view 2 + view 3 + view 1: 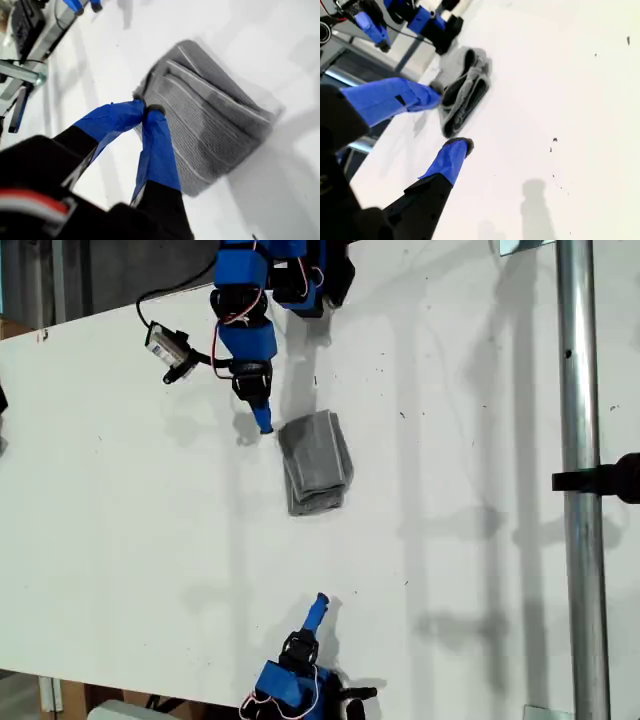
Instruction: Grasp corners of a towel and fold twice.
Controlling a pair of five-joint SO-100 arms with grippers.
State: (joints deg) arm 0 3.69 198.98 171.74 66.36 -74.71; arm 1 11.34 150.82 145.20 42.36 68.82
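The grey striped towel (316,462) lies folded into a small layered bundle on the white table (120,520), near the middle of the exterior view. My first gripper (264,426) reaches in from the top of the exterior view. It is shut, its tips just beside the bundle's nearest corner (283,428). In the first wrist view the blue fingertips (150,111) meet over the towel's (210,120) edge with no cloth seen between them. My second gripper (319,603) is open at the bottom of the exterior view, well short of the towel (462,92). Its fingers (447,160) hold nothing.
A metal pole (578,490) with a black clamp (605,480) runs down the exterior view's right side. A small camera on a cable (168,348) hangs beside the first arm. Small dark specks (554,142) mark the table.
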